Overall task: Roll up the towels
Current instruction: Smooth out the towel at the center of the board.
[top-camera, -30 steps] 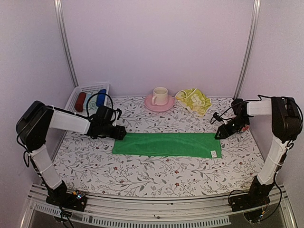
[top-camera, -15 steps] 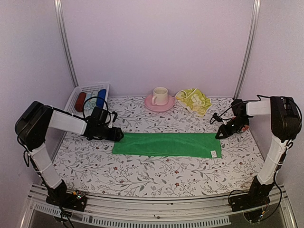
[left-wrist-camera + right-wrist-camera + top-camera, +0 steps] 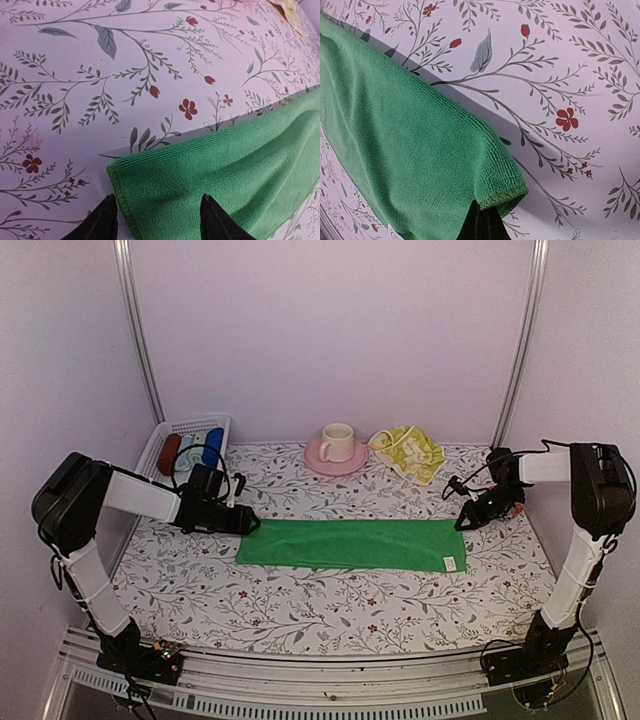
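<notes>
The green towel [image 3: 350,543] lies flat in a long strip on the worktop [image 3: 300,605]. It is in front of the cup [image 3: 337,440], on the side nearer the arms. The yellow towel [image 3: 410,452] sits in a crumpled heap just beside the cup, on its right.

My right tool [image 3: 463,524] is squeezed tight on a corner of the green towel, well to the right of the cup. The right wrist view shows that corner lifted a little off the worktop. My left tool [image 3: 246,524] is at the towel's other end, left of the cup. Its jaws stand apart. One tip is over the cloth and the other is just off its edge. It holds nothing yet.

I think this towel is light, soft and floppy. It looks fuzzy, so it should not slip out of a pinch. It will sag and fold wherever I do not hold it. The hemmed corners look like the best places to grab, because the cloth is thicker there.
</notes>
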### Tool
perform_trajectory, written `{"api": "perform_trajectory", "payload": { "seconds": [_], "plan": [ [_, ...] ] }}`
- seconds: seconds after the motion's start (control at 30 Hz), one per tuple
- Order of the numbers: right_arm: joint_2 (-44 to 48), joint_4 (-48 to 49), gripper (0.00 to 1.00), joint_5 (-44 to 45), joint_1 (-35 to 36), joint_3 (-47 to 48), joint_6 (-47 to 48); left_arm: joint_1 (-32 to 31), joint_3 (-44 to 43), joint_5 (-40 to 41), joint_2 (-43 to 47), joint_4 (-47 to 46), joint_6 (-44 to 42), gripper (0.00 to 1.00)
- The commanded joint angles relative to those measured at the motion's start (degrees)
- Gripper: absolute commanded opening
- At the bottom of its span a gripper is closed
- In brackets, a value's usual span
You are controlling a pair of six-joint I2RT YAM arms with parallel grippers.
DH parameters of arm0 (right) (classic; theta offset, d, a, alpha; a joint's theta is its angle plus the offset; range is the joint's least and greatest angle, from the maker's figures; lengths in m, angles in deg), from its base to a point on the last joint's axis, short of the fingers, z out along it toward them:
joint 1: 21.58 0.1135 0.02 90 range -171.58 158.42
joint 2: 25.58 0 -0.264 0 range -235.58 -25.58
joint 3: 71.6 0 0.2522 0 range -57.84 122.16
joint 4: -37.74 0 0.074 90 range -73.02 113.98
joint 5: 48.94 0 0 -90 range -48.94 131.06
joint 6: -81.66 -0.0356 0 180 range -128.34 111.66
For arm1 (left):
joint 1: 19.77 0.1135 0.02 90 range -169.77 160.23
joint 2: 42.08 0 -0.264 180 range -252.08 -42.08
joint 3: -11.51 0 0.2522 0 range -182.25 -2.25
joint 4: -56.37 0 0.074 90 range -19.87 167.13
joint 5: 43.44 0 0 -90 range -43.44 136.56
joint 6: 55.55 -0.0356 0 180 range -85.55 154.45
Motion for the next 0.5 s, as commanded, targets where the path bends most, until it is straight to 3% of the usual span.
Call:
{"api": "perform_trajectory", "payload": {
  "seconds": [0.0,0.27,0.47],
  "plan": [
    [2.73,1.17,0.02,0.12,0.06,1.52,-0.5,1.37,0.13,-0.61,-1.47,-1.67,1.01,0.55],
    [2.72,0.55,0.02,0.01,0.1,2.76,-0.76,1.22,-0.8,2.18,-2.99,-1.07,1.31,0.51],
    [2.78,-0.71,0.03,-1.61,0.0,4.88,-1.03,-0.76,-4.12,9.27,-5.74,3.43,-0.86,0.45]
  ]
}}
